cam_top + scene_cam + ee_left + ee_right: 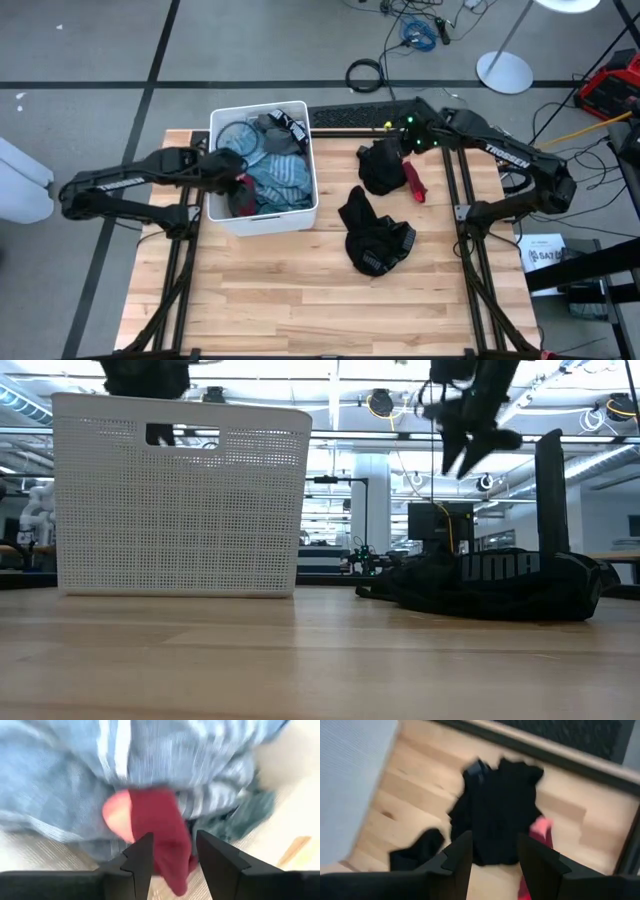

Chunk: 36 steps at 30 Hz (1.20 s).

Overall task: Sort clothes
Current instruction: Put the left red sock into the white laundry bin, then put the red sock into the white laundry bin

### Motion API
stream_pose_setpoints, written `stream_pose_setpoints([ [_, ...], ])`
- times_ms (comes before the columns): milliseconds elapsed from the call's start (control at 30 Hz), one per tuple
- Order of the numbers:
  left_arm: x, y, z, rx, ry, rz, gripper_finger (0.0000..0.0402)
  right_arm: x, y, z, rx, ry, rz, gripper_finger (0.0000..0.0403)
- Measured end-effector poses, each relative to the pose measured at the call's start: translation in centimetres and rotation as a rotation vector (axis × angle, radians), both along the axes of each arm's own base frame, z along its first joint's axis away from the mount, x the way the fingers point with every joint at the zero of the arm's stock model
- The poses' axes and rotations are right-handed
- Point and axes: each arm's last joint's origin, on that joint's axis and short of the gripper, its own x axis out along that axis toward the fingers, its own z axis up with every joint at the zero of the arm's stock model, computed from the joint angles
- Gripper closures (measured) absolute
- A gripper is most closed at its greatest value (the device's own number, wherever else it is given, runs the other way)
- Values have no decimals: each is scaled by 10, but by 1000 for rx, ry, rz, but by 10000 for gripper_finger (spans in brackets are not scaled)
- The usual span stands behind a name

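Observation:
The white bin (213,160) holds several clothes, mostly blue striped ones (115,765). My left gripper (174,855) is inside the bin (240,183), open, and a dark red garment (157,827) lies on the blue ones, its end running between the fingers. My right gripper (492,855) hangs open above the table (403,143), clear over a black garment (502,815) with a red piece (540,827) beside it. A second black garment (375,240) lies spread on the wood nearer the front. My left gripper has its two fingers on either side of the red garment's end (172,870), coming from above at a slant. I cannot tell whether either finger touches the cloth.
The bin (180,500) stands at the table's far left. The black garments (500,585) take up the right centre. Bare wood (270,300) stretches along the near half. A dark frame rail (560,750) runs along the far edge.

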Motion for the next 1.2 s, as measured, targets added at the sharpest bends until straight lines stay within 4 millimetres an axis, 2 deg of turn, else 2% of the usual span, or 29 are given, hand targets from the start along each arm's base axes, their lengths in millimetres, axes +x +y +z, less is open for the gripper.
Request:
stream_pose_setpoints([
  [167, -11, -1, 40, 109, -168, 11, 242, -5, 4, -42, 98, 83, -69, 259],
  [367, -23, -4, 93, 293, -502, -66, 242, -16, 11, -87, 183, 174, -135, 259],
  [500, -32, -6, 113, 398, -669, -86, 242, -22, 16, -109, 215, 209, -163, 259],
  [667, -39, -6, 119, 456, -712, -49, 242, -26, 18, -127, 216, 210, -164, 259],
  [867, -37, -5, 118, 461, -699, -42, 242, -26, 18, -149, 207, 172, -146, 259],
  [1033, -35, -5, 117, 458, -689, -44, 242, -36, 25, -174, 281, 259, -163, 259],
  [1200, -35, -5, 118, 458, -693, -42, 242, -42, 30, -188, 344, 286, -183, 286],
])
